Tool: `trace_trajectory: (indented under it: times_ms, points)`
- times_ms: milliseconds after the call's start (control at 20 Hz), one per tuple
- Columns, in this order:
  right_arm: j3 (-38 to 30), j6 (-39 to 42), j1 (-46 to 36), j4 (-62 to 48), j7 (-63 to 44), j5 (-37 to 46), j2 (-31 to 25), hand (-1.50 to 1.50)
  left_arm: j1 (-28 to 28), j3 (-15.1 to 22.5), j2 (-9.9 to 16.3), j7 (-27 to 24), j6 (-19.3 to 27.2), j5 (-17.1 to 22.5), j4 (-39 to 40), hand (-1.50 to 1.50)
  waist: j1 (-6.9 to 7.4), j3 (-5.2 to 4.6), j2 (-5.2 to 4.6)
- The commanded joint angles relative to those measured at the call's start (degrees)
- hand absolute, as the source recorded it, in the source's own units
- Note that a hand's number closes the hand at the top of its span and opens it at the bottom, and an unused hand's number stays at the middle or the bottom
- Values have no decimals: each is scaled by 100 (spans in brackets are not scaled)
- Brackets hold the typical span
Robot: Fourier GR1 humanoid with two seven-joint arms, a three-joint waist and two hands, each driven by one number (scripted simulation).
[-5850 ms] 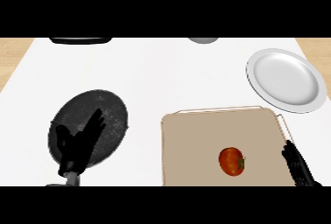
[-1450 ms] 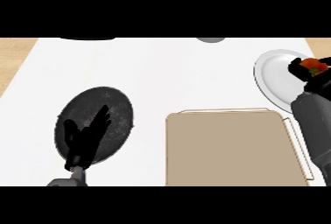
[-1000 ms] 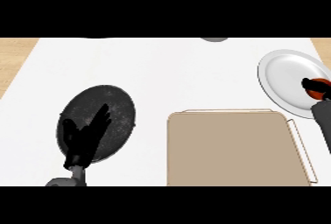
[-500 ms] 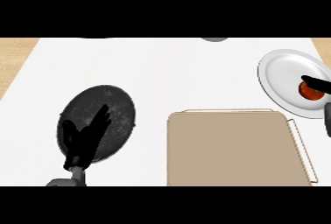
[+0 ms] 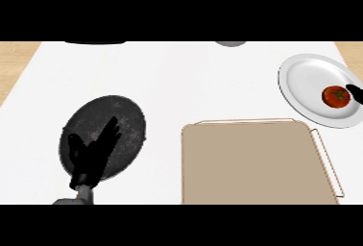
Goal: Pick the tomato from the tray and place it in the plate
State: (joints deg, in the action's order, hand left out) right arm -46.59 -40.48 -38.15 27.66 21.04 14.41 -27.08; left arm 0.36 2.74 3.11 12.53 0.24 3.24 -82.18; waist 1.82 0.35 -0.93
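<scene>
At the left, the left hand point(image 5: 90, 156) rested with fingers straight and open, holding nothing, over a dark round pan point(image 5: 120, 120). The beige tray point(image 5: 251, 163) lay right of it. On the white plate point(image 5: 305, 81) sat the tomato point(image 5: 335, 96), and only a fingertip of the right hand point(image 5: 355, 94) showed just beside it, so its fingers' state could not be told.

Kitchen. White counter point(image 5: 184, 81) w/ wood-tone edges; dark round pan point(image 5: 106, 134), beige tray point(image 5: 251, 163), white plate point(image 5: 312, 91) w/ tomato point(image 5: 335, 96) on it. Cookware + food = kitchen setting.
</scene>
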Motion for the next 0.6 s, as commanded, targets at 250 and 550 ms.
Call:
trace_trajectory:
  times_ms: [250, 550]
  points:
    - [-7, 1616, 680, -123, 965, -830, 55, -150, 47, -99, 59, 343, 82, 44, -346, 0, -130, -28, 82]
    - [710, 1502, 1778, 1329, 588, -722, 953, -150, -12, -63, -34, 347, 178, -58, -192, 0, -218, -40, 114]
